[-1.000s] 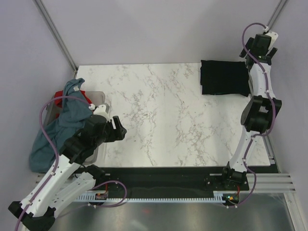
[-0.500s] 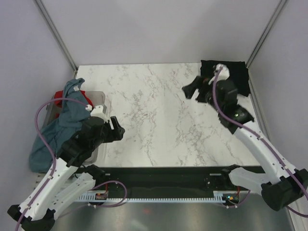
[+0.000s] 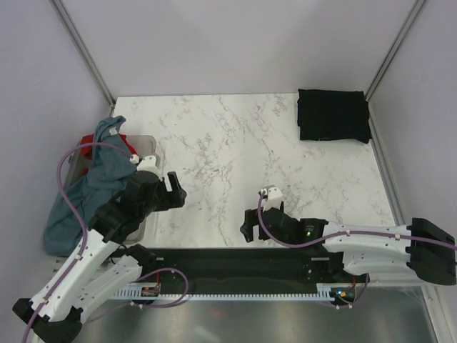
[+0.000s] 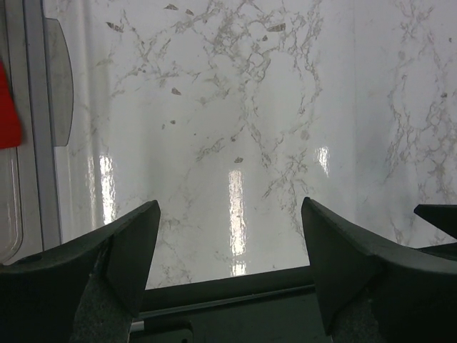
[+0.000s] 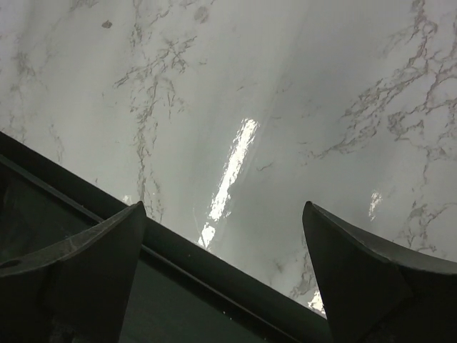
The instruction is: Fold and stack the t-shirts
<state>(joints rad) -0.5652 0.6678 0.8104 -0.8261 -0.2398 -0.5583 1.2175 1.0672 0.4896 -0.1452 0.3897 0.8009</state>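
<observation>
1 folded black t-shirt [image 3: 333, 115], left gripper [image 4: 230, 206] spread empty, right gripper [image 5: 223, 207] likewise

Table [image 3: 235, 143]: white marble pattern is noted, veined in grey-brown. Black t-shirt [image 3: 333, 115], grey-blue t-shirt [image 3: 100, 179] and red t-shirt [image 3: 87, 143] are each recorded as one solid colour. Bin [image 3: 146, 146] is seen as translucent grey. Left gripper [image 4: 232, 246] and right gripper [image 5: 225, 250] are noted as matte black; cables [image 3: 71, 161] as purple.

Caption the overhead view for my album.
Left gripper and right gripper open, empty; black t-shirt folded, grey-blue t-shirt draped over bin.
</observation>
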